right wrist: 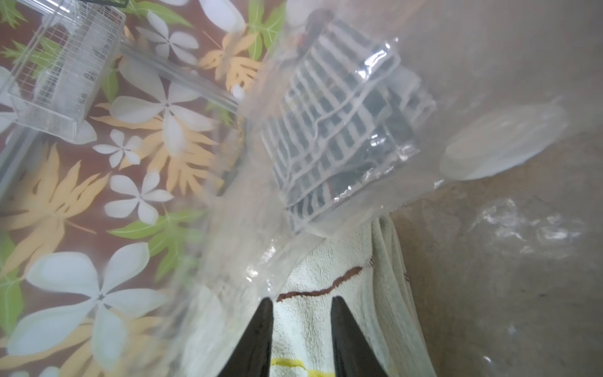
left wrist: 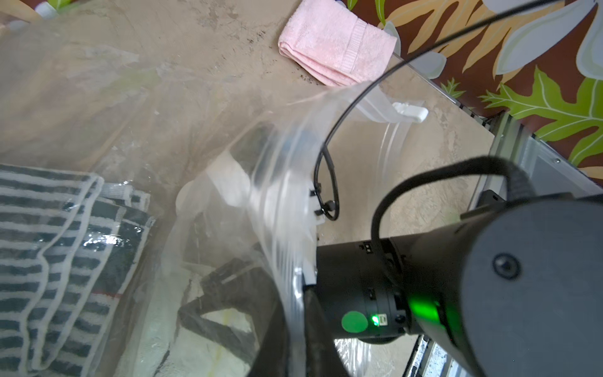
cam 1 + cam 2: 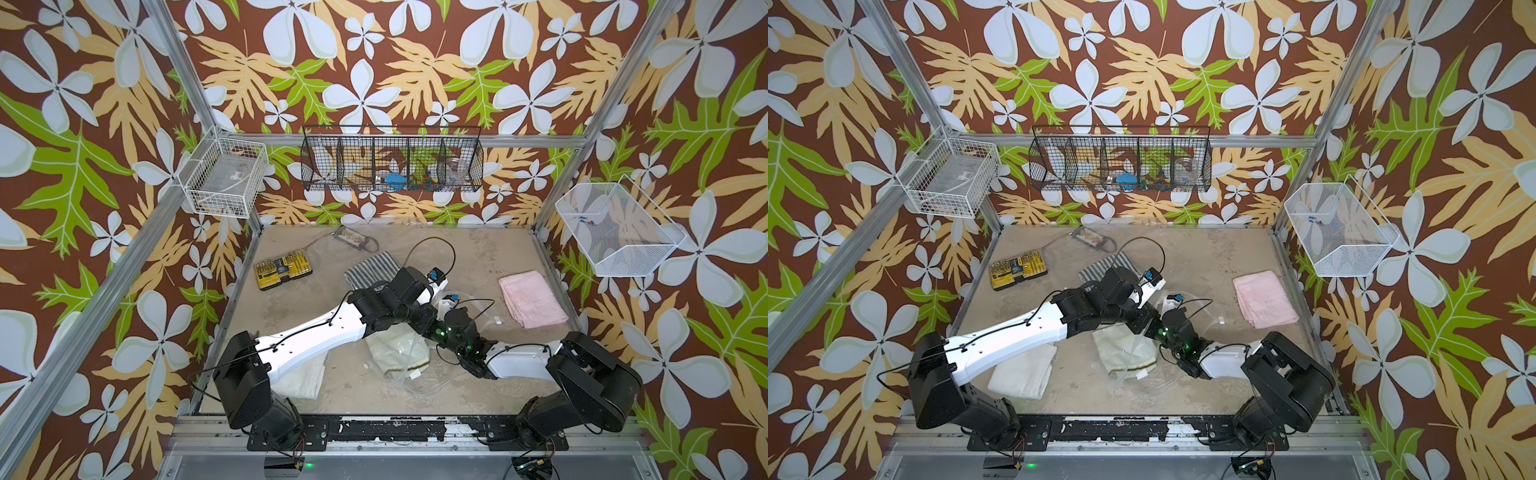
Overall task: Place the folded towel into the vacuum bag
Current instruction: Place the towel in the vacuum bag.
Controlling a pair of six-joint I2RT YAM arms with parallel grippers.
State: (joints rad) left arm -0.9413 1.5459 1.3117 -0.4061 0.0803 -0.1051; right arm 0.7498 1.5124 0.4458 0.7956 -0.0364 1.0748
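Where the two arms meet over the middle of the bench (image 3: 330, 266), the vacuum bag (image 2: 98, 107) is seen as a crinkled clear film with its mouth raised off the surface. The left gripper (image 2: 297, 339) is clenched. In the left wrist view the bag's zip strip (image 2: 287, 196) is seen running down into it, so the rim appears to be pinched there.

The right gripper (image 1: 301, 300) is reached in through the mouth of the bag. Its black fingers (image 1: 261, 339) are parted a little and laid over the cream towel (image 1: 326, 261), whose pile fills the gap between them. Whether any cloth is clamped cannot be told. A brown stitched line and a yellow mark are seen on that towel.

In both top views the cream towel (image 3: 397, 353) (image 3: 1125, 351) is shown folded and covered by the film, at the front middle of the bench and partly hidden under the left arm. The round white valve disc (image 1: 502, 140) is seen on the bag wall beyond the towel. The small white slider clip (image 2: 409, 112) is seated on the strip, near the pink towel (image 2: 336, 42) at the right side of the bench.

A striped towel (image 1: 342, 124) is viewed through the film ahead of the right gripper; whether it is inside the bag or behind it cannot be told. A white towel (image 3: 301, 376) is partly covered by the left arm at the front left. A yellow screwdriver bit set (image 3: 282, 268) is placed at the far left, apart from the bag.
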